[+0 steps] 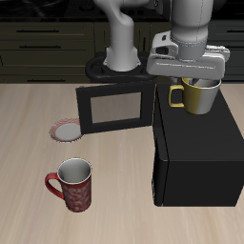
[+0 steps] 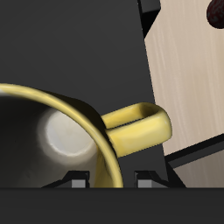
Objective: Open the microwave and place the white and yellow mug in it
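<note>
We see the gripper (image 1: 201, 84) open around the rim of the white and yellow mug (image 1: 197, 96), its fingers not yet pinching it, while the mug stands upright on the microwave beneath the wrist. In the wrist view the mug's (image 2: 52, 131) pale inside fills the lower left of the picture, its yellow rim curves across, and the loop handle (image 2: 138, 128) juts out sideways; two small grey fingertips (image 2: 80, 180) show at the rim, one on each side of the wall. The hand points straight down, and the white forearm rises vertically above it, with the broad grey-white wrist body sitting level just over the mug.

The mug stands on the top of the microwave (image 1: 198, 152), near the appliance's back edge. Its handle (image 1: 176, 94) points toward the open door (image 1: 115, 106), which is swung wide and stands away from the black box, its greyish window facing the desk's front edge.

Farther out on the desk (image 1: 29, 133), a round white plate with a red rim (image 1: 67, 129) lies just beside the door's free end. A red patterned mug (image 1: 73, 183) stands upright near the desk's front edge, well apart from the microwave, with its handle turned away from it.
</note>
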